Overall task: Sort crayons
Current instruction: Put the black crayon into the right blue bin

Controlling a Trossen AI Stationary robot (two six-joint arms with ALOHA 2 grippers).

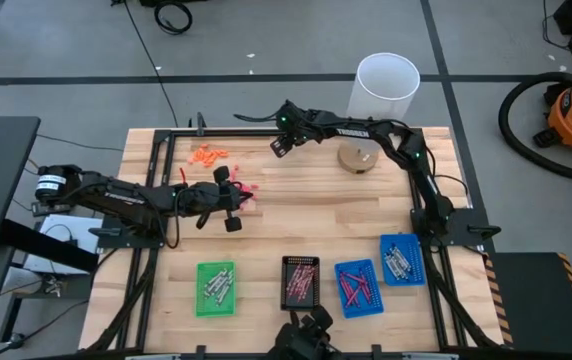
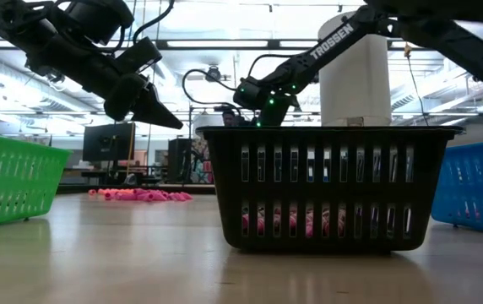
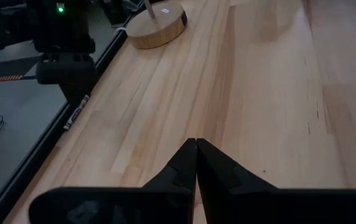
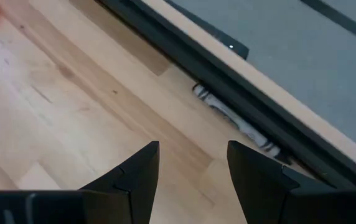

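Observation:
Pink crayons (image 1: 249, 190) lie loose on the wooden table, and orange ones (image 1: 208, 155) lie nearer the far edge. One grey crayon (image 4: 234, 118) lies in the groove along the table's far rail. My right gripper (image 4: 193, 146) hangs open just above the table by that rail, with the grey crayon a little beyond its fingertips (image 1: 278, 148). My left gripper (image 3: 195, 144) is shut, its fingertips meeting in a point, raised above the table beside the pink crayons (image 1: 231, 200). I see nothing between its tips.
Along the near edge stand a green tray (image 1: 216, 288), a black tray (image 1: 300, 282) and two blue trays (image 1: 358, 287) (image 1: 402, 260), all holding crayons. A round wooden disc (image 1: 358, 157) sits at the far right. A white lampshade (image 1: 386, 85) stands on a post over the disc.

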